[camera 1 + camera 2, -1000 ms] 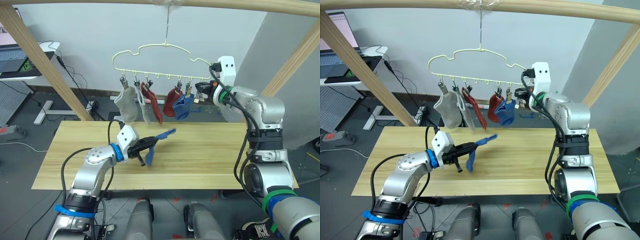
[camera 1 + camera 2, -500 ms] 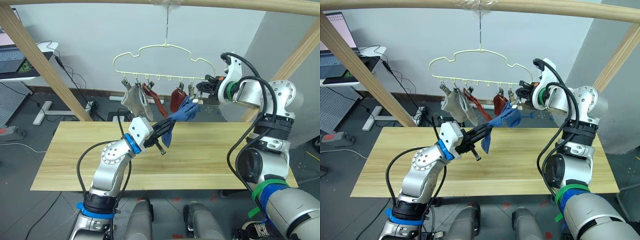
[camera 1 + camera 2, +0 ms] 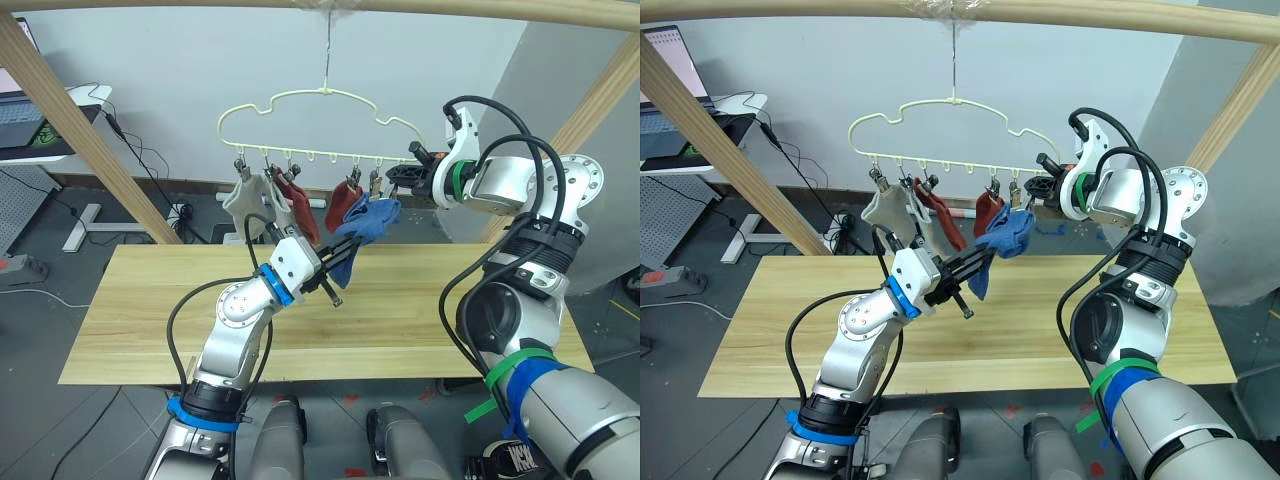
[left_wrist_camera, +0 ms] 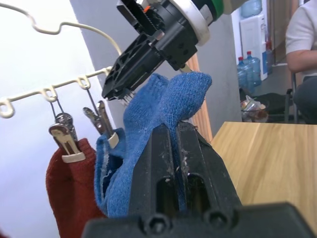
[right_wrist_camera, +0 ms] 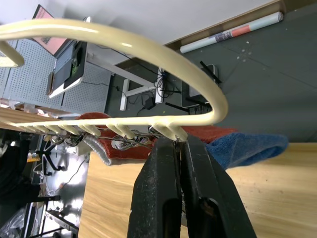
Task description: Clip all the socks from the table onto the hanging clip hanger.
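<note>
lifting the blue sock (image 3: 368,222) up to the clip hanger (image 3: 320,130), the left gripper (image 3: 342,262) has its jaws clamped on the fabric, long axis slanting up toward the right gripper (image 3: 412,172), whose fingers pinch the bar's end clip just beside the sock's tip.

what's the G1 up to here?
Hanging socks. The left claw is shut on a blue sock and holds it up at the hanger's right end. The right claw pinches the hanger there, at the last clip. Five socks already hang from the clips. The table has none left.
</note>
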Robot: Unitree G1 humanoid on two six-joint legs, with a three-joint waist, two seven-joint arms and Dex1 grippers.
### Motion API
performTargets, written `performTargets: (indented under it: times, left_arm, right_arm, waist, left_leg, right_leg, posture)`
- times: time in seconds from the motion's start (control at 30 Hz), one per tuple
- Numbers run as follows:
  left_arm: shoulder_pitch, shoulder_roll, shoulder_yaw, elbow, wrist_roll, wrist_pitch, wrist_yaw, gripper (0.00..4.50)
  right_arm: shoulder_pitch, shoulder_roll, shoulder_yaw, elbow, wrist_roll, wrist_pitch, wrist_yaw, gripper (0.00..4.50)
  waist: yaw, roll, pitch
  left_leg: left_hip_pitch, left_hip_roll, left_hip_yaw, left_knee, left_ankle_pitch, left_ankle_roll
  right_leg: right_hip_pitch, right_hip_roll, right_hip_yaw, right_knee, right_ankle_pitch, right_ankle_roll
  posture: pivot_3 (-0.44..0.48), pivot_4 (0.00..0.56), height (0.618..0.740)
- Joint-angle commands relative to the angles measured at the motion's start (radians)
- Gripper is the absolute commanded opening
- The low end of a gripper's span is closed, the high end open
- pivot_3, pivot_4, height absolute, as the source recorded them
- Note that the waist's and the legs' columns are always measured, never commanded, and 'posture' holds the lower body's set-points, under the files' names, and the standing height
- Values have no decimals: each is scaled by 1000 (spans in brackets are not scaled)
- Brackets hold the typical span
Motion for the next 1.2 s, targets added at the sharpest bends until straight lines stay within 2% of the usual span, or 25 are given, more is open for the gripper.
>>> performTargets:
  times: [0.03,0.47,0.97,1.2]
  left_arm:
    - [17,9,-7,-63,-27,-11,-13,26]
    - [37,17,-22,-79,-28,-22,-25,26]
    - [36,27,-20,-91,-30,-26,-23,26]
    - [-7,19,0,-33,27,-133,24,26]
  right_arm:
    - [-21,-3,-10,-22,3,1,-6,0]
    - [-21,9,-14,-35,1,17,-8,0]
    - [-15,-6,-7,-6,0,-14,-7,0]
    - [-23,-2,-10,-16,3,1,-8,0]
  waist:
    - [-1,0,0]
    - [-1,0,0]
    - [-1,0,0]
    - [-1,0,0]
  left_leg:
    - [0,0,0,0,0,0]
    - [0,0,0,0,0,0]
    - [0,0,0,0,0,0]
    - [0,0,0,0,0,0]
  right_leg:
    - [0,0,0,0,0,0]
    - [0,0,0,0,0,0]
    - [0,0,0,0,0,0]
    - [0,0,0,0,0,0]
  posture:
    - [4,221,740]
    - [9,196,740]
    - [10,198,740]
    - [6,199,740]
